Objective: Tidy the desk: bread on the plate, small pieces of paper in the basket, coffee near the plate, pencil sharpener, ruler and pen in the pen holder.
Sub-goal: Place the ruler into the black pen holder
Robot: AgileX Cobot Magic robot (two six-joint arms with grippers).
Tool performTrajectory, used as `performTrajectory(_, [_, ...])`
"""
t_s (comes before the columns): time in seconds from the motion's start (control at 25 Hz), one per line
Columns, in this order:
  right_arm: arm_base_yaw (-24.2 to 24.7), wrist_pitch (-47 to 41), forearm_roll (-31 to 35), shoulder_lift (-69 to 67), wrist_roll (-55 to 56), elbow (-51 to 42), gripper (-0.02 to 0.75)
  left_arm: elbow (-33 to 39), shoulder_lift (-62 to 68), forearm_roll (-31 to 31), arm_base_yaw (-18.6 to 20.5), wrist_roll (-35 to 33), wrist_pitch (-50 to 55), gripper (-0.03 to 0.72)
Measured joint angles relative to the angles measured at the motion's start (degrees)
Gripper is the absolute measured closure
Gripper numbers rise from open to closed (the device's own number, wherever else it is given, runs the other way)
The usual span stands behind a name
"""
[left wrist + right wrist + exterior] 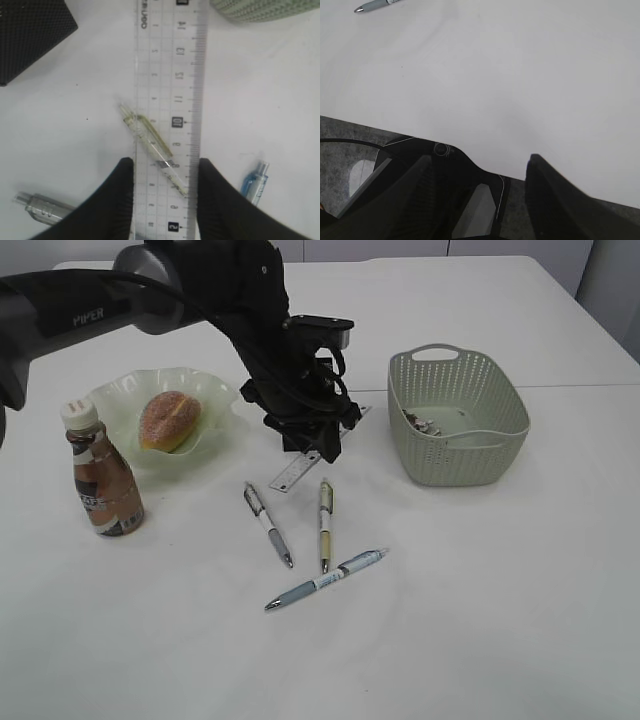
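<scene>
My left gripper [166, 167] is shut on the clear ruler [170, 75], one black finger against each long edge. In the exterior view that gripper [310, 448] holds the ruler [287, 478] at a slant mid-desk. Three pens lie below it: a grey-white one [268, 525], an olive one [325, 525] and a blue one [330, 580]. The bread [170, 420] sits on the green plate [115, 400], with the coffee [100, 475] in front. Paper scraps [425, 423] lie in the basket [460, 415]. The black pen holder [30, 35] is up left of the ruler. No pencil sharpener shows. My right gripper [480, 165] is open and empty.
The right gripper hangs over the white desk's [495, 75] near edge, above a dark stand and grey floor, with a pen tip [375, 5] far off. The left arm [200, 300] crosses above the plate and hides the pen holder in the exterior view.
</scene>
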State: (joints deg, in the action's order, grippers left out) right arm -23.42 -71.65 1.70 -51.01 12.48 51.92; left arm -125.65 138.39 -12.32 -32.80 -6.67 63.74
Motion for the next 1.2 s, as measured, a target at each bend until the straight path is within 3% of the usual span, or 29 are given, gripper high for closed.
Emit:
performTrajectory(0.64, [0.00, 0.00, -2.93, 0.00, 0.00, 0.00, 0.286, 0.00, -2.53, -0.43, -0.25, -0.79, -12.84, 0.431])
performTrajectory(1.2, [0.00, 0.00, -3.68, 0.00, 0.00, 0.00, 0.286, 7.26, -2.62, -0.51, -1.51, -4.58, -48.31, 0.431])
